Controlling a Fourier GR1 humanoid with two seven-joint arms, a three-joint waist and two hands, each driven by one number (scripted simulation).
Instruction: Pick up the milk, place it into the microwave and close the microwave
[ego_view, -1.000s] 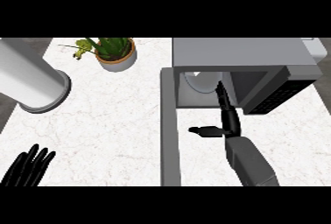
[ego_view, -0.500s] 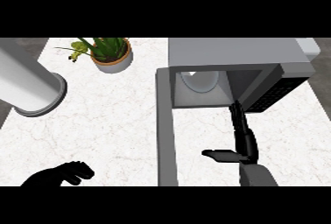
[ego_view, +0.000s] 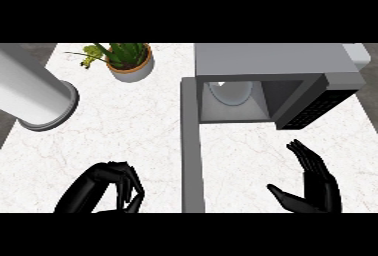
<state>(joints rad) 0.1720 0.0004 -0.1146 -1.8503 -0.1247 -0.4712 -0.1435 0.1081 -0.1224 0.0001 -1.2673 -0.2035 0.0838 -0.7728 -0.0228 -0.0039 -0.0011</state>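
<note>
The grey microwave (ego_view: 269, 60) stands at the back right with its door (ego_view: 191, 150) swung wide open, a grey strip running toward me. In its cavity shows a white rounded thing (ego_view: 229, 93); I cannot tell whether it is the milk. My right hand (ego_view: 316, 186) is open at the lower right, fingers straight and pointing away, well in front of the cavity and right of the door. At the lower left, left of the door, my left hand (ego_view: 111, 186) has its fingers curled with nothing in them.
A potted green plant (ego_view: 130, 61) stands at the back of the white marble counter (ego_view: 133, 130). A large pale cylinder (ego_view: 33, 97) stands at the left edge. A white object (ego_view: 359, 53) peeks from behind the microwave's right corner.
My right hand has drawn back from the microwave's opening toward the lower edge. The left hand has curled its fingers and shifted right. The door has stayed open.
</note>
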